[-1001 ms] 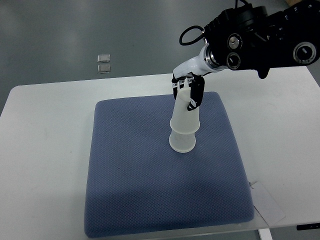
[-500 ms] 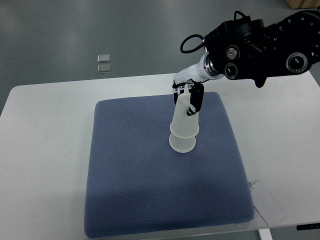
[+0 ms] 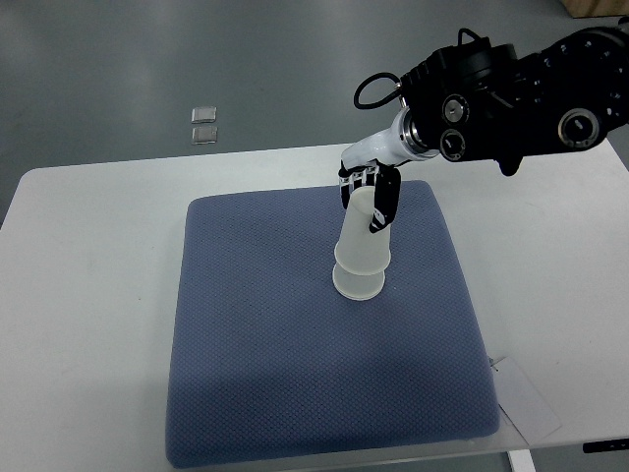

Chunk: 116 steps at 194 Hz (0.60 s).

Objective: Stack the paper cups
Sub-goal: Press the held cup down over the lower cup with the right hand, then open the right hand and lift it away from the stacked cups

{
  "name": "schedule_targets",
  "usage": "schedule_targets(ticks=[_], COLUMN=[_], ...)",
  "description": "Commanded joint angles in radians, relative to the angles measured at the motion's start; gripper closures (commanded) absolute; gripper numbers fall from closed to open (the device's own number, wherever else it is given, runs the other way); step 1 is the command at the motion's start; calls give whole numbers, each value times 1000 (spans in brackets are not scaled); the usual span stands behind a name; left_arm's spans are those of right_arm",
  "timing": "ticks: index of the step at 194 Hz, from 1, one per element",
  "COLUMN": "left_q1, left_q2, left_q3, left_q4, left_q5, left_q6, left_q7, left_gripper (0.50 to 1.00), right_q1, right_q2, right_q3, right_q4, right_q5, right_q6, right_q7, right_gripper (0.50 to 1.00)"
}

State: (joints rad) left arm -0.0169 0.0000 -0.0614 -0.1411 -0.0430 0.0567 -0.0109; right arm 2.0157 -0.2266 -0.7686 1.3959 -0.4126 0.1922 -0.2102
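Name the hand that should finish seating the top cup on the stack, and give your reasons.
Right. The right hand is already closed on the upper paper cup, which sits nested on the lower cup on the blue mat. The left arm is nowhere in the picture, so it would have to travel in first.

No writing can be read anywhere: the cups (image 3: 361,251), the pad (image 3: 295,344) and the paper slip (image 3: 526,398) at lower right show no legible print.
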Motion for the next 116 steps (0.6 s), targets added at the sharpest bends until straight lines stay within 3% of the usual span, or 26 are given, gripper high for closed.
schedule_targets(ticks=[1, 14, 27, 69, 116], left_q1=[0, 0, 0, 0, 0], left_q2=[0, 0, 0, 0, 0], left_q3=[0, 0, 0, 0, 0], left_q4=[0, 0, 0, 0, 0], left_q5=[0, 0, 0, 0, 0], left_q6=[0, 0, 0, 0, 0], left_q7=[0, 0, 0, 0, 0], left_gripper=[500, 500, 500, 500, 500], right_q1=[2, 3, 5, 17, 9], right_q2=[-2, -3, -7, -22, -132], right_q3=[0, 0, 0, 2, 77], right_q4=[0, 0, 0, -3, -54], right_q5=[0, 0, 0, 0, 25], right_q6=[6, 9, 9, 15, 16], right_q7=[0, 0, 0, 0, 0], right_gripper=[640, 638, 601, 599, 599])
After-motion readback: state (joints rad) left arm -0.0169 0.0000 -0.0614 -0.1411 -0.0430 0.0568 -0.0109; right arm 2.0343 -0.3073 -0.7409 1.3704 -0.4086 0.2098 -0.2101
